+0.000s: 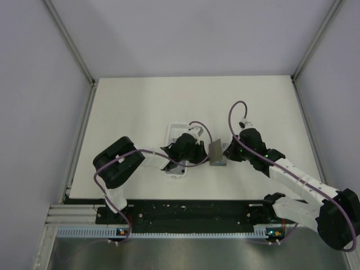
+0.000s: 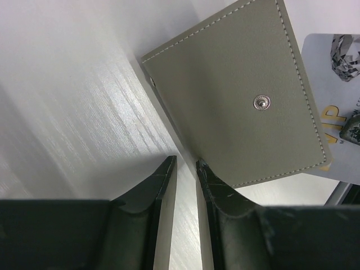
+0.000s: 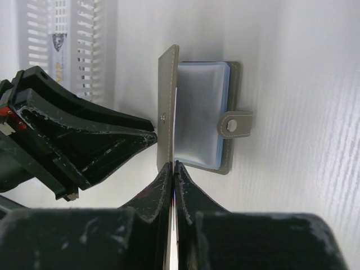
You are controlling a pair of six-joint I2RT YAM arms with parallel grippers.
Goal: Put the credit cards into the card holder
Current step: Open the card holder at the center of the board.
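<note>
The right gripper (image 3: pixel 174 165) is clamped tight on a credit card (image 2: pixel 336 79) - held edge-on, its far end between the raised flap and the bluish pocket of the card holder (image 3: pixel 203 115). The left gripper (image 2: pixel 186 164) stands a narrow slit apart with nothing between its fingers, one tip touching the flap's outer face. The card holder lies on the table (image 1: pixel 140 107), just right of the white tray (image 1: pixel 175 130).

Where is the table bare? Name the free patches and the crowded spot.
Free: the far strip of the table between the white tray and the back wall; the left side, between the left arm and the table's edge; the right side, beyond the right arm. Crowded: the centre, where tray, left gripper, card holder and right gripper meet.
</note>
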